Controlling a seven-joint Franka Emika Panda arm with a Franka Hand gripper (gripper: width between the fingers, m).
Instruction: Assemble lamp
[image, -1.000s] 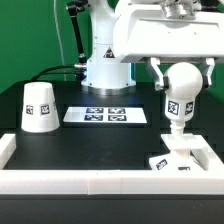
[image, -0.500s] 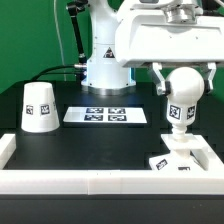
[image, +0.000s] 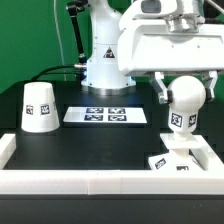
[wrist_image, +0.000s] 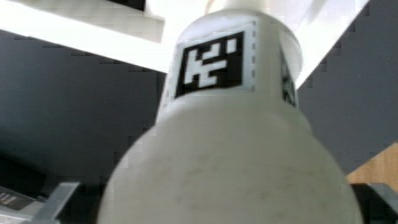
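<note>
My gripper (image: 186, 90) is shut on the round head of the white bulb (image: 186, 98) and holds it upright, stem down. The stem with its tag hangs just above the small square base (image: 172, 160), which lies at the exterior view's right by the white wall. I cannot tell whether the stem touches the base. In the wrist view the bulb (wrist_image: 222, 150) fills the picture, with its tag toward the stem end. The cone shade (image: 40, 106) stands alone at the exterior view's left.
The marker board (image: 107, 115) lies flat in the middle at the back. A white wall (image: 100, 181) runs along the front and sides of the black table. The arm's white pedestal (image: 105, 65) stands behind the marker board.
The gripper has carried the bulb down and slightly toward the exterior view's right, so the stem is closer to the base. The shade and the base have not moved.
</note>
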